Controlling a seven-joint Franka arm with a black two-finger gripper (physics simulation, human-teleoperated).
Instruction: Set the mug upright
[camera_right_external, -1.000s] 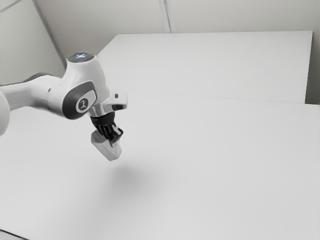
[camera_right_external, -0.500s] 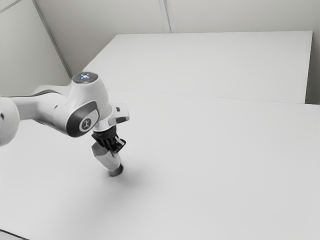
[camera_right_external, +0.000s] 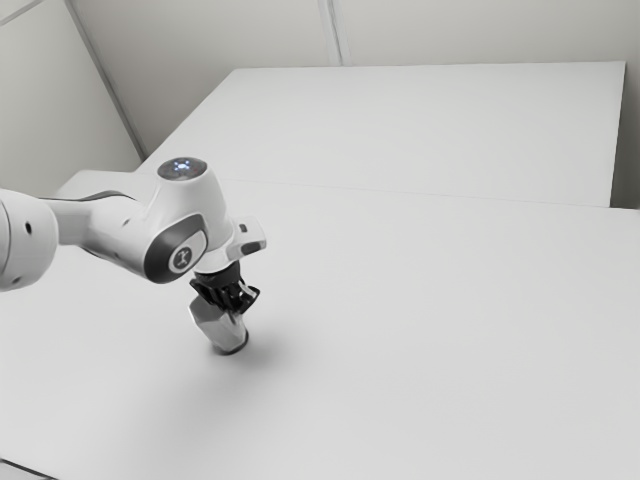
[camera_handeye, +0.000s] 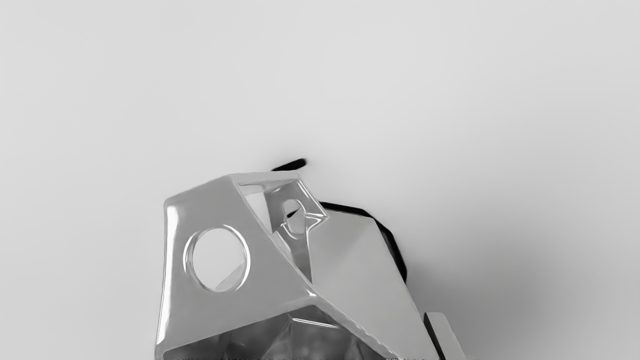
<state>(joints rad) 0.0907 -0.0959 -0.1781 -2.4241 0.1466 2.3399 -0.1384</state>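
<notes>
White arm (camera_right_external: 115, 235), reaching in from the exterior view's left, has come down since a second ago. Its black claw (camera_right_external: 236, 309) is closed on the gray faceted mug (camera_right_external: 218, 325), now lower and still leaning, its dark base (camera_right_external: 233, 349) at or just above the white table (camera_right_external: 430, 340); contact is unclear. On the far side stands another pale flat surface (camera_right_external: 420, 130), before plain light-gray walls (camera_right_external: 200, 35).
</notes>
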